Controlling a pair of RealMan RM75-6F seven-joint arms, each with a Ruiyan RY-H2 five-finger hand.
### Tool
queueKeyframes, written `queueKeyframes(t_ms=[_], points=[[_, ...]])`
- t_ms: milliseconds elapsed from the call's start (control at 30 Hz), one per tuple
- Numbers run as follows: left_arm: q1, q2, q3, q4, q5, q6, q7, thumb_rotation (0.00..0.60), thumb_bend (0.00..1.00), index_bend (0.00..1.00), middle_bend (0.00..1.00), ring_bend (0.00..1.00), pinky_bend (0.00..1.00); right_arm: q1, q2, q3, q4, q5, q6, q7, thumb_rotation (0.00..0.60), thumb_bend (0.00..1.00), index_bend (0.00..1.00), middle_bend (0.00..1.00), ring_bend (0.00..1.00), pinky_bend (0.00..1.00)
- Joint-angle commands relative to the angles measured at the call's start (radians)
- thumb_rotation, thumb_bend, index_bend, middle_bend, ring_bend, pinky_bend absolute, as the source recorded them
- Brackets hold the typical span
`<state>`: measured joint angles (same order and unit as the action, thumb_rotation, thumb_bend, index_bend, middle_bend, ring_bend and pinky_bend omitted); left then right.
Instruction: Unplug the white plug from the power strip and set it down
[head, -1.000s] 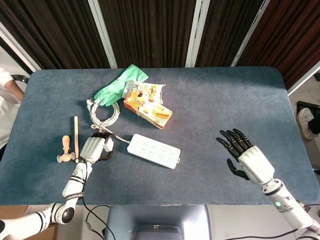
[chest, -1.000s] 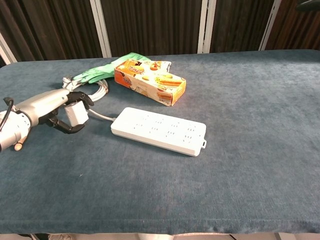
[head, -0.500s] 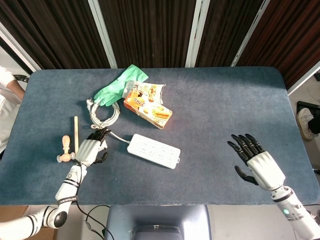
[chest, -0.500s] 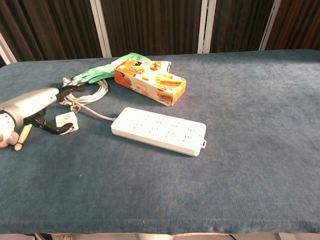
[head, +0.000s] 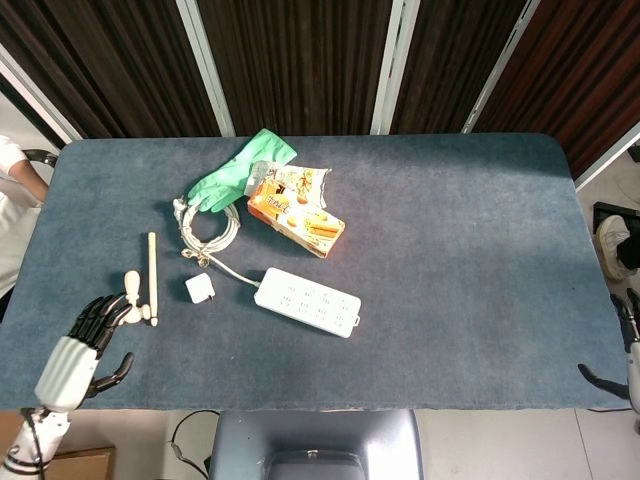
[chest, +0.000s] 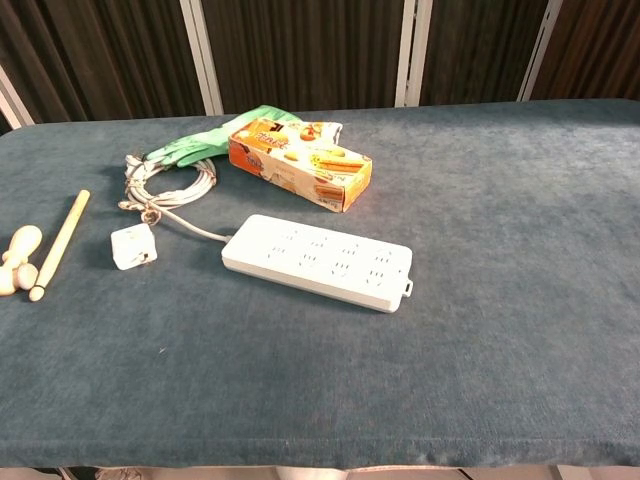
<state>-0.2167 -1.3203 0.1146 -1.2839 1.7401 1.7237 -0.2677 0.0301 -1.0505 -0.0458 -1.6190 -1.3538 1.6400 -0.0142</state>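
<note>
The white plug (head: 200, 288) (chest: 133, 246) lies flat on the blue table, left of the white power strip (head: 307, 301) (chest: 318, 261) and apart from it. No hand touches it. My left hand (head: 82, 343) is at the table's front left corner, fingers spread, holding nothing. Only the edge of my right hand (head: 622, 352) shows at the far right border of the head view, fingers apart and empty. Neither hand appears in the chest view.
A coiled white cord (head: 208, 225) runs from the power strip. A green rubber glove (head: 240, 172) and an orange snack box (head: 295, 211) lie behind it. A wooden stick (head: 152, 277) and a wooden peg (head: 130, 293) sit near the left edge.
My left hand has let go of the white plug, left it on the table and drawn back to the front left corner. The right hand has retreated to the far right edge.
</note>
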Motion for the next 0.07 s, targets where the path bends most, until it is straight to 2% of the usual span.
queueKeyframes(t_ms=[33, 67], points=[[0.019, 0.037, 0.038, 0.013, 0.022, -0.02, -0.008, 0.6, 0.43, 0.0, 0.0, 0.0, 0.08, -0.029, 0.004, 0.011, 0.013, -0.03, 0.02, 0.038, 0.6, 0.18, 0.0, 0.0, 0.0, 0.0], [0.019, 0.043, 0.039, 0.004, 0.014, -0.038, 0.001, 0.6, 0.43, 0.0, 0.0, 0.0, 0.08, -0.032, 0.004, 0.012, 0.016, -0.035, 0.021, 0.043, 0.6, 0.18, 0.0, 0.0, 0.0, 0.0]])
